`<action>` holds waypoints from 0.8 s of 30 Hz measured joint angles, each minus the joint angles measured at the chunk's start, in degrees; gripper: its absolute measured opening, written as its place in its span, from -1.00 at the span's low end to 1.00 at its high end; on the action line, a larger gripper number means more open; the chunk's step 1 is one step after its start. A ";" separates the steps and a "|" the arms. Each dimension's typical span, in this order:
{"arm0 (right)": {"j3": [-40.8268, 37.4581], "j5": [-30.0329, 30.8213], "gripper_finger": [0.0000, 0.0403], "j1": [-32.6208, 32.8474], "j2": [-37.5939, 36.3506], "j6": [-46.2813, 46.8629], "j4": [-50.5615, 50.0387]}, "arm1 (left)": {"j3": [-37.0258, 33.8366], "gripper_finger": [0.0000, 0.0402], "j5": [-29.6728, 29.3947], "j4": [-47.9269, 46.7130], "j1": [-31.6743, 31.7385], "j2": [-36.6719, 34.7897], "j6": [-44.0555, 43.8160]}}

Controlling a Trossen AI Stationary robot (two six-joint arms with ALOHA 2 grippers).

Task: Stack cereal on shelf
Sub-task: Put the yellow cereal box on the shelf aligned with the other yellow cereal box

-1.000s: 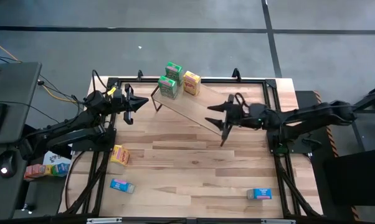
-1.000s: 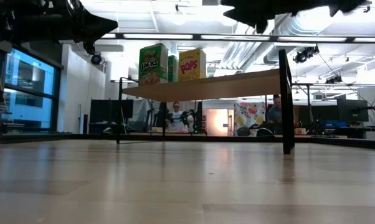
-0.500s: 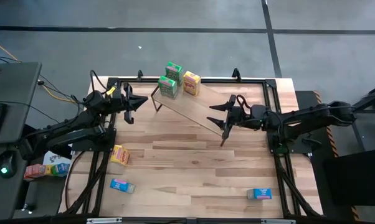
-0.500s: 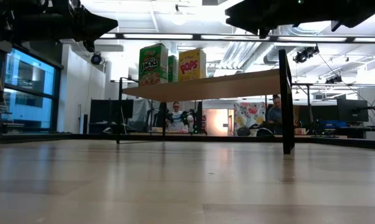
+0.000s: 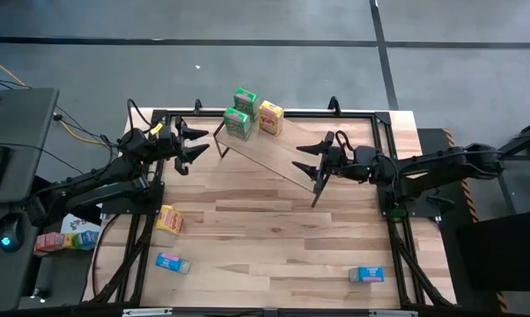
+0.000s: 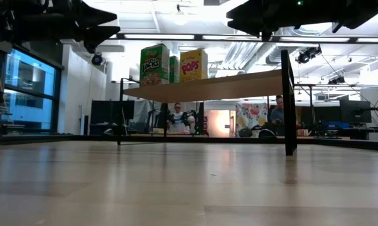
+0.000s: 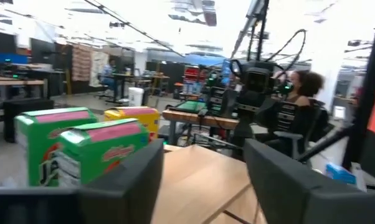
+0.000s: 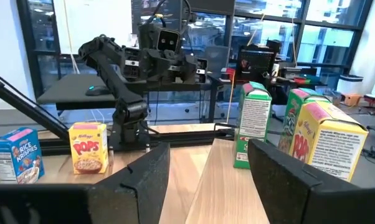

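The shelf (image 5: 274, 158) is a light-wood board on black rod legs, slanting across the far half of the table. Two green cereal boxes (image 5: 246, 99) (image 5: 238, 123) and a yellow one (image 5: 271, 116) stand upright on its far left end. The same three boxes show in the low view (image 6: 154, 64). My left gripper (image 5: 203, 143) hovers open and empty just left of that end, pointing at the boxes (image 7: 103, 155). My right gripper (image 5: 297, 159) hovers open and empty above the shelf's right part, facing the boxes (image 8: 253, 124).
A yellow box (image 5: 168, 218) and a blue box (image 5: 172, 262) lie on the table at the near left. Another blue box (image 5: 366, 275) lies at the near right. More small boxes (image 5: 62, 238) sit off the table's left side. People sit in the room beyond (image 6: 176, 116).
My left gripper has opened from shut, staying where it was beside the shelf's left end. The boxes and the shelf have not moved.
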 joint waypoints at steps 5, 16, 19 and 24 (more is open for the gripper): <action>0.02 -0.01 0.04 0.00 0.00 0.00 0.00 | 0.25 0.41 0.80 0.01 -1.23 0.01 -0.70; 0.02 -0.02 0.04 0.00 0.02 0.00 -0.42 | 28.90 0.47 -16.39 -56.46 -11.06 4.35 -4.32; 0.02 -0.02 0.04 0.00 0.02 -0.02 -0.50 | 37.28 0.47 -23.91 -76.73 -14.87 6.84 -10.80; 0.04 -0.04 0.04 0.00 0.02 0.00 -1.32 | 42.21 0.47 -30.31 -99.25 -22.52 7.13 -28.95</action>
